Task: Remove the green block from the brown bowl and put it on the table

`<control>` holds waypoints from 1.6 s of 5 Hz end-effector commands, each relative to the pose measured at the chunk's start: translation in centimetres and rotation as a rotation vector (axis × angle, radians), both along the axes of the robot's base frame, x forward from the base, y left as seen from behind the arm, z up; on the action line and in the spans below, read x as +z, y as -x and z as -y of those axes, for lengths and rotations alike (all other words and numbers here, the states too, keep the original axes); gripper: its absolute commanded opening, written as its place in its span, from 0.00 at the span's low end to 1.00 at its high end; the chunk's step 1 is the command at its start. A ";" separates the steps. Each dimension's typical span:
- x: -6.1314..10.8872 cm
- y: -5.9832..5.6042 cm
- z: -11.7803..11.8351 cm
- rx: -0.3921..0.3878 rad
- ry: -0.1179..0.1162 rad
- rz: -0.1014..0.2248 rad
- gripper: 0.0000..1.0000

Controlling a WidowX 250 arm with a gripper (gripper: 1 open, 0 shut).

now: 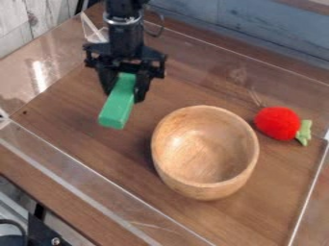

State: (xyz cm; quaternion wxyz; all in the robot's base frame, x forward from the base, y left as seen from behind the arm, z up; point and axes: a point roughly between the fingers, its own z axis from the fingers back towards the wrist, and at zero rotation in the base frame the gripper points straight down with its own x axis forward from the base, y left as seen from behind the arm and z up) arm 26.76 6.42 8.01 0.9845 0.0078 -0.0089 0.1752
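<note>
My gripper [126,85] points straight down over the table [64,115], left of the brown bowl [206,150]. It is shut on the upper end of the green block [117,106], which hangs tilted below the fingers, just above the tabletop; whether its lower end touches the wood I cannot tell. The bowl stands upright at centre right with nothing inside. A clear gap separates the block from the bowl's left rim.
A red strawberry-like toy [278,122] with green leaves lies right of the bowl. A low clear plastic wall [77,197] runs around the table's edges. The arm rises toward the upper left.
</note>
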 end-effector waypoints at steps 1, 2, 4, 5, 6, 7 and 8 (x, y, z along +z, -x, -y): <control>1.8 -1.3 1.1 -0.020 -0.001 0.042 0.00; 0.7 -1.6 0.9 0.011 0.001 0.038 1.00; -0.4 -1.5 1.5 0.022 0.005 0.035 1.00; -0.4 -1.4 2.6 0.000 0.009 0.029 1.00; -0.7 -1.1 3.4 0.063 0.010 0.027 1.00; -1.0 -0.7 4.1 0.128 0.011 0.025 1.00; -2.7 -0.5 4.8 0.153 0.009 0.019 1.00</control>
